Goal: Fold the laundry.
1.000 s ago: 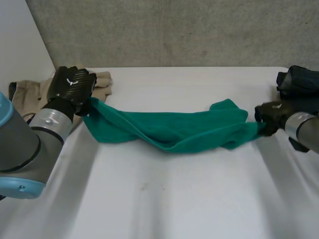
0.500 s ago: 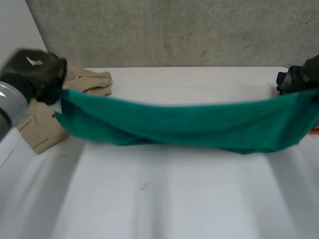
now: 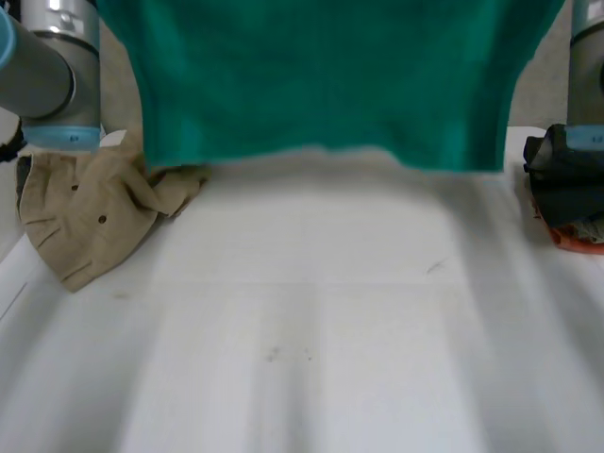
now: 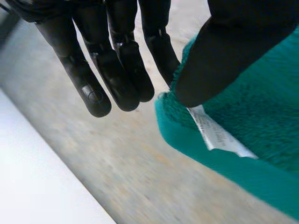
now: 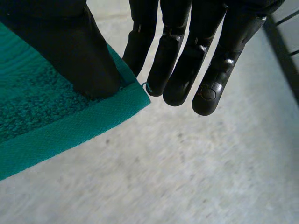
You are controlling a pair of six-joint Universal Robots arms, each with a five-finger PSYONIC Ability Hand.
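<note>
Head view: the green towel hangs spread between my left arm and right arm, its lower edge above the white table. A beige garment lies near the left arm and a dark garment near the right.

Left wrist view: my left hand pinches a towel corner between thumb and straight fingers, with a white label just beside the thumb.

Right wrist view: my right hand pinches another corner likewise.

Left robot hand and right robot hand are glossy black, finger-segmented; left arm grey with light-blue band.
</note>
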